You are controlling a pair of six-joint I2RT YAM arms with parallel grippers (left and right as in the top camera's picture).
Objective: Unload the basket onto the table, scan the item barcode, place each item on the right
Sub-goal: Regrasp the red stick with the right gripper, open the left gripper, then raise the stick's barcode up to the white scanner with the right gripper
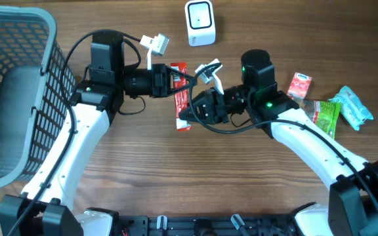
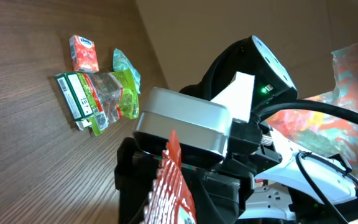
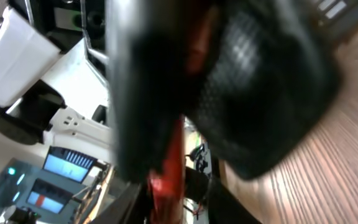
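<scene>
L gripper clenched on red packet; R gripper part open at its lower end, scanner at 12 o'clock.

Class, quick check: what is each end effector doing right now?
Left end effector: closed, holding the red packet.
Right end effector: at the same packet; whether it grips cannot be told.

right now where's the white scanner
In the overhead view the white scanner sits at top centre, on the far side from the robot, just beyond the red packet in the middle.
</scene>
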